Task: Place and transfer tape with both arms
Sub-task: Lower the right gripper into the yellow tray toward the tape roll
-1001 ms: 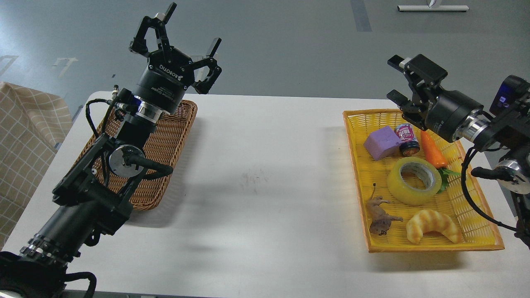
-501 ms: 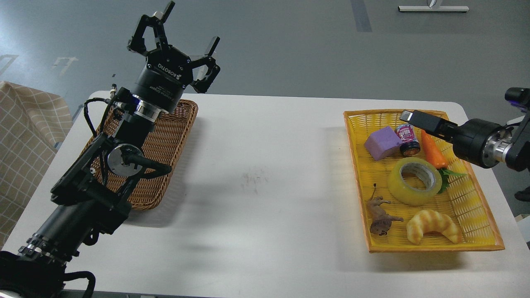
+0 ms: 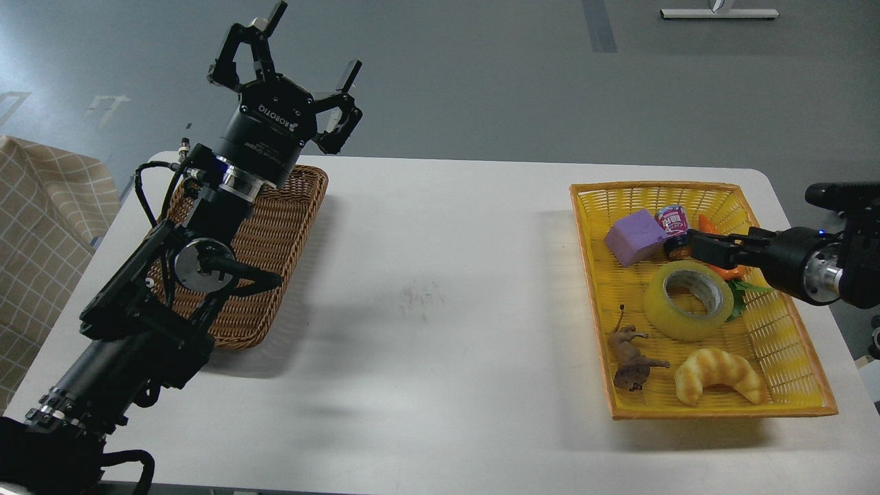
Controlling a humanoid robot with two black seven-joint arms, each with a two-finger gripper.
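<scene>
The wide roll of translucent yellow packing tape (image 3: 687,300) lies flat in the yellow woven plastic basket (image 3: 790,357) on the white counter (image 3: 440,275), untouched. The right claw (image 3: 694,245) hovers just above the roll's far rim, seen edge-on, so its spread cannot be told. The left claw (image 3: 292,58) stands raised above the brown wicker tray (image 3: 275,240), fingers spread wide and empty.

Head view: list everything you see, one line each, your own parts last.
Table: one, white, centre.
Brown basket: one, on the table's left.
Yellow basket: one, on the table's right.
Tape: one, yellow, lying flat mid yellow basket.
Block: one, purple, basket's far end.
Can: one, pink, beside the block.
Carrot: one, orange, partly hidden.
Animal figure: one, brown, near end.
Croissant: one, tan, near end.
Left gripper: black, fingers open, raised.
Right gripper: black, low over the yellow basket.
</scene>
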